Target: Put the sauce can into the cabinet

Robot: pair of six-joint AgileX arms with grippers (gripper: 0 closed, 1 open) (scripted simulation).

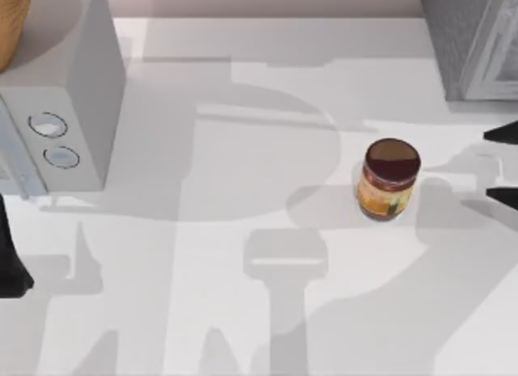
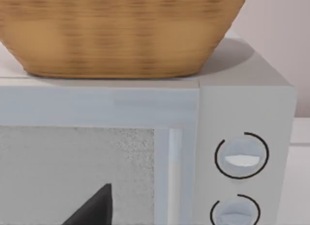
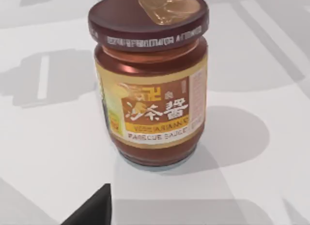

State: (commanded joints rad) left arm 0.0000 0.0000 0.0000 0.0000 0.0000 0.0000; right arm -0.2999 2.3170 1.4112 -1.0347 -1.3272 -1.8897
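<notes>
While the sauce can [image 1: 389,179] stands upright on the desk [image 1: 243,295], right of centre and in the open, the right gripper [image 1: 503,166] waits just off to its right at the desk's edge. Two dark finger tips show there, one above the other, with a clear gap between them, so the jaws stand wide apart and hold nothing. The can is near them but not touched. In the right wrist view the can [image 3: 151,84] faces the camera squarely, label forward, with a dark finger tip low in the foreground.

The cabinet [image 1: 473,40] sits in the far right corner of the desk, behind the can and apart from it.

By the look of it the can is glass under a maroon metal lid: stiff, fairly heavy for its size, smooth and rather slippery, and liable to break if dropped. I would judge the best hold to be across the labelled body, below the lid's rim, where the paper gives some grip and the walls are straight.

The left gripper [image 2: 92,210] is parked at the left side, facing the white microwave [image 1: 69,117] with a woven basket [image 2: 121,31] on top; whether its jaws are apart I cannot tell.
</notes>
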